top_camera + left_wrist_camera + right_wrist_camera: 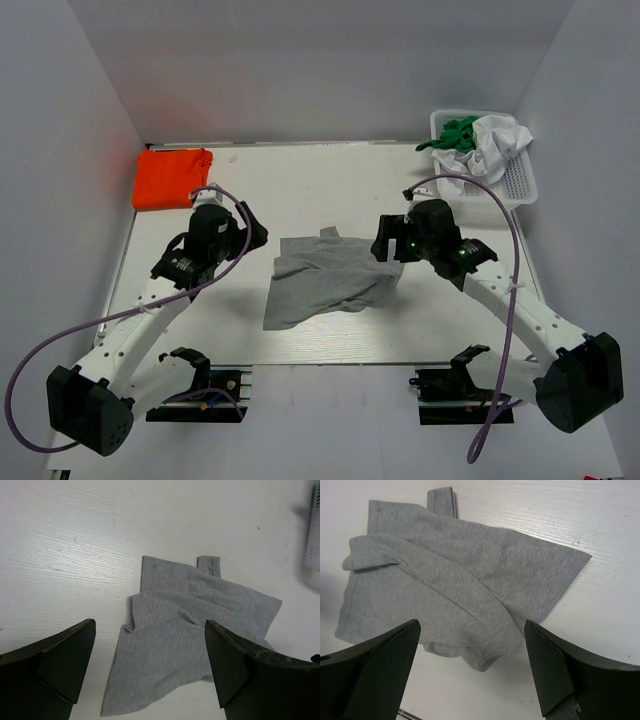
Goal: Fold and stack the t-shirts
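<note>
Where the grey t-shirt (325, 280) lies: at the middle of the white table (300, 190), between the two arms, flat on the surface and held by neither.
Grey t-shirt, shape: partly folded and uneven; one layer is turned over the rest in a soft diagonal ridge, and a short hemmed piece sticks out at its far edge.
Left fingers (255, 232): spread wide with nothing between them, hanging above the table just off the shirt's left side.
Left wrist view: the two dark fingers (55, 665) frame the grey t-shirt (190, 630), which lies below them on bare table; no contact shows.
Right fingers (390, 240): spread wide as well and gripping nothing, over the shirt's right edge.
Right wrist view: between the fingers (560, 665) the grey t-shirt (460, 570) shows its rolled fold and a pointed corner towards the right.
Orange t-shirt (170, 178): folded into a compact block at the far left corner of the table, well apart from the grey one.
Basket (520, 185): white plastic mesh, at the far right corner.
White t-shirt (497, 140): bunched in the basket, spilling over its rim.
Green t-shirt (460, 132): crumpled in the basket beside the white one, on its left.
</note>
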{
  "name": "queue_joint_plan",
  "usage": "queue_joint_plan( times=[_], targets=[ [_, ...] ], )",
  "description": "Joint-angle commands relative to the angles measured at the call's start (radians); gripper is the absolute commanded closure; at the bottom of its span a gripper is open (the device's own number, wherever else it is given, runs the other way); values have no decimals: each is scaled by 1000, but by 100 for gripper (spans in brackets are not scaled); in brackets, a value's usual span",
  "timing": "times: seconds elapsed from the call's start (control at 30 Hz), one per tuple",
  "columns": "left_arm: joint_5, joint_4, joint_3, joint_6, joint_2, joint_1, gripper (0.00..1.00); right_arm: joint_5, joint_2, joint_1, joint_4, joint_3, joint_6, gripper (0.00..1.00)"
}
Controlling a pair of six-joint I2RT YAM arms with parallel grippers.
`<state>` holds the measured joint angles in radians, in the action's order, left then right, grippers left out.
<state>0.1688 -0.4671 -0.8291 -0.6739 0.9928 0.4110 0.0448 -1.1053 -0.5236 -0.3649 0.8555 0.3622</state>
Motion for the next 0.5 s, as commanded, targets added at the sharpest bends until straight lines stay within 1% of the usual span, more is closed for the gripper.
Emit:
queue_joint_plan(
  times=[0.0,0.03,0.07,0.23,0.3,0.47],
  targets=[
    [0,19,-15,11,13,3,0,-34,-36,-4,3,45,-51,10],
    [0,19,-15,11,14,3,0,-36,-51,-6,4,42,-49,10],
    [0,19,-15,20,23,3,0,-78,-59,-6,4,45,-51,10],
    [0,19,-4,20,52,3,0,-71,-123,-15,24,42,-63,10],
    [0,19,-4,20,61,3,0,-92,-142,-19,33,34,-83,10],
    [-9,19,5,30,70,3,0,-80,-234,-62,44,36,-109,10]
  ],
)
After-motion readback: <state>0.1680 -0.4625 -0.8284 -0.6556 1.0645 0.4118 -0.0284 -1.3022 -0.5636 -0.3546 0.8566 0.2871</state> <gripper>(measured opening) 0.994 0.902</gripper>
